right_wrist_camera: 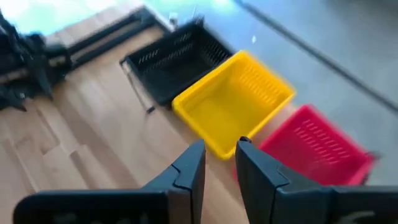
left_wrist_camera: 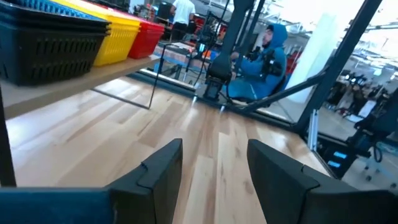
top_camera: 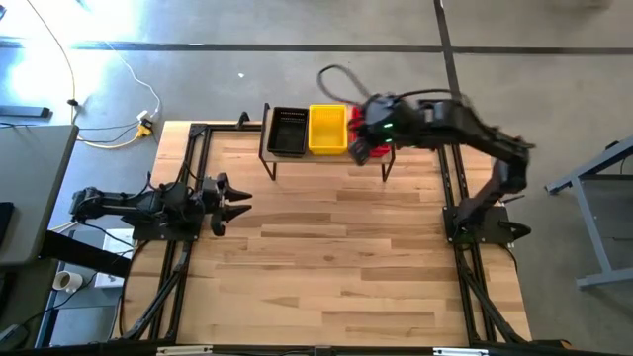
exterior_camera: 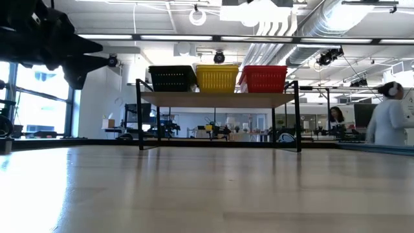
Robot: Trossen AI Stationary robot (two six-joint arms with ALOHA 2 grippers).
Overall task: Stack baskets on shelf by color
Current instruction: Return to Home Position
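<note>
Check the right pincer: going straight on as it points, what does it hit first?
Probably the yellow basket: the right pincer hangs above the shelf, aimed at that basket's near rim. The red basket sits just beside the line; depth is unclear. Left pincer waits aside.

no words, numbers or signs can be read here, not on the baskets (exterior_camera: 217,78), not on the shelf (exterior_camera: 220,99), not anywhere else.

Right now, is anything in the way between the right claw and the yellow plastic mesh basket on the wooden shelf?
No, nothing visible. The right gripper hangs open just above the yellow mesh basket and the red mesh basket beside it, with only air between.
</note>
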